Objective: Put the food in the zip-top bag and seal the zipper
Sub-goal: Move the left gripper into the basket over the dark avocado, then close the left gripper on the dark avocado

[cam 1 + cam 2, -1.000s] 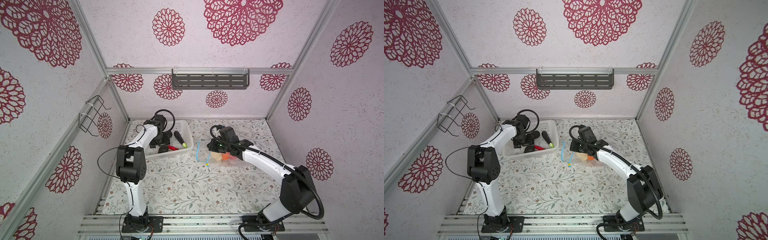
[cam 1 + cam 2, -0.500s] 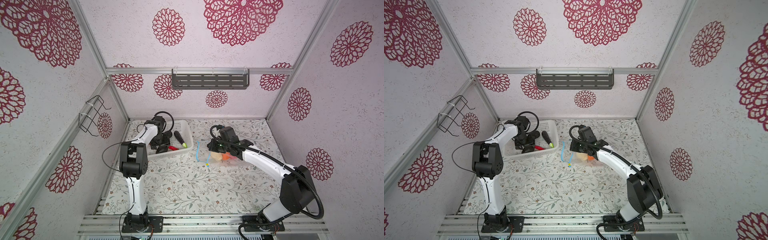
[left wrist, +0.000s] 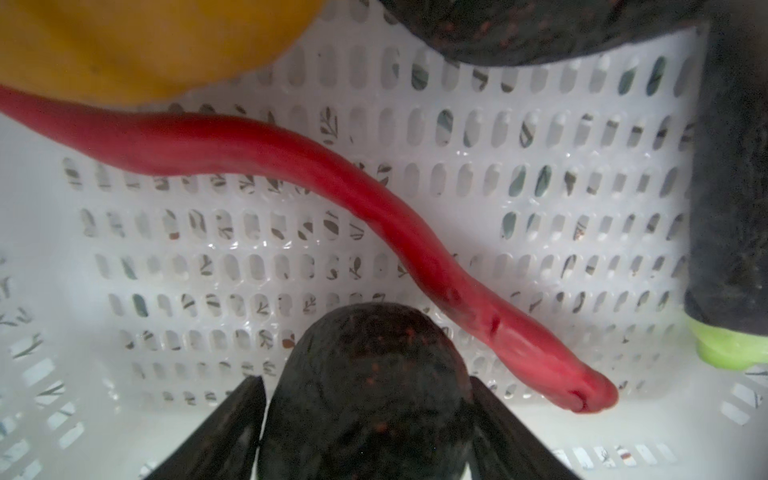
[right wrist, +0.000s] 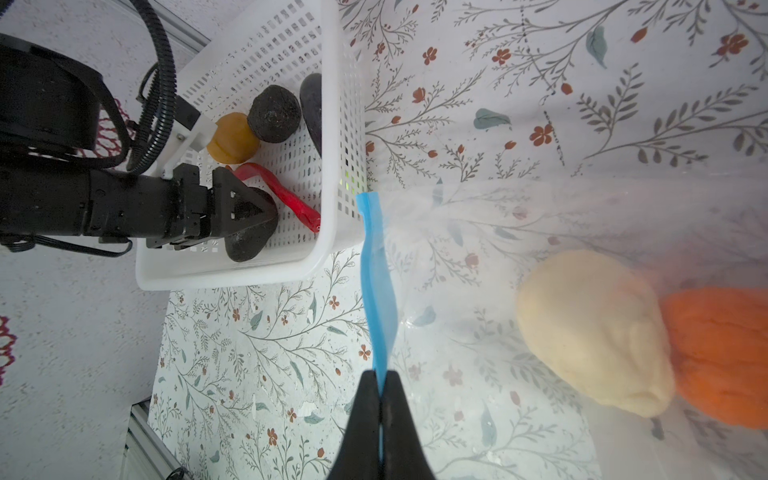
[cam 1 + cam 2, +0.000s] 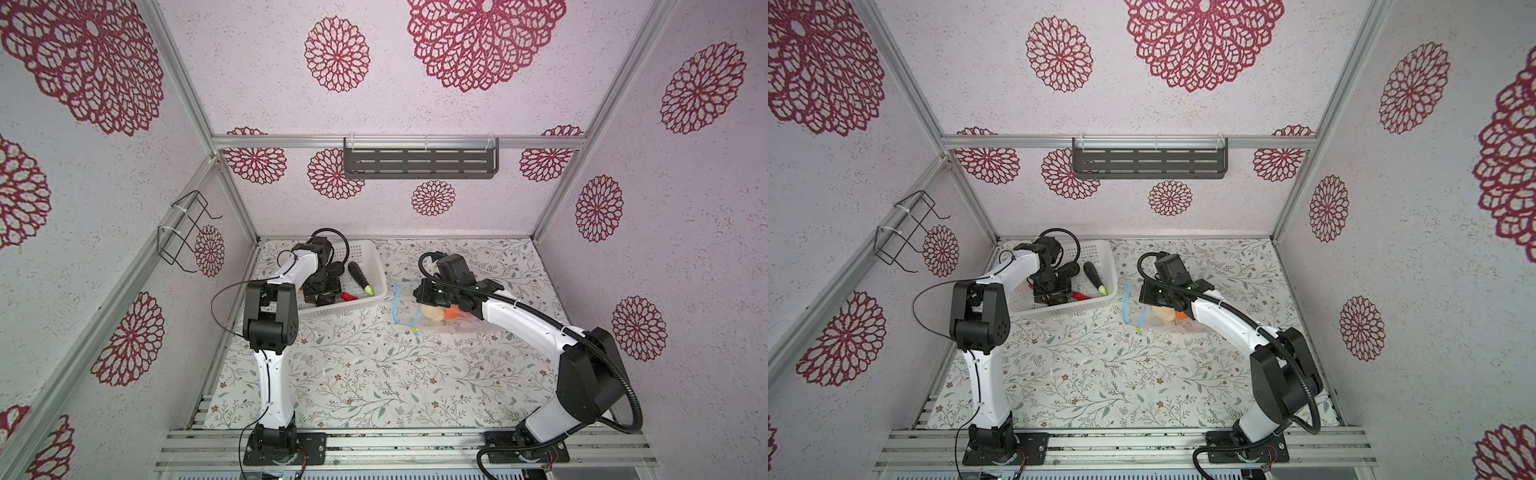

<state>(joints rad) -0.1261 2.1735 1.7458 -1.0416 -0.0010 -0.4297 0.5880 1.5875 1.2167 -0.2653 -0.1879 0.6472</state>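
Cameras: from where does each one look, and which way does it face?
Both top views: high at the front, facing down on the table; left arm and right arm show whole.
Left wrist: on the left arm, facing down into the white basket; left pincer flanks a black lump.
Right wrist: on the right arm, facing the basket across the table; right pincer shut on the zipper.
Shared: both wrist views show the red chilli in the basket.

Left wrist view: yellow-orange potato [image 3: 145, 41] blurred, cropped at edge; green-tipped piece [image 3: 731, 208] and black lump [image 3: 365, 395] also run off frame. Right wrist view: orange piece [image 4: 723, 361] cropped. Both top views: zipper [image 5: 395, 303] slider tab [image 5: 414, 330] barely a speck.
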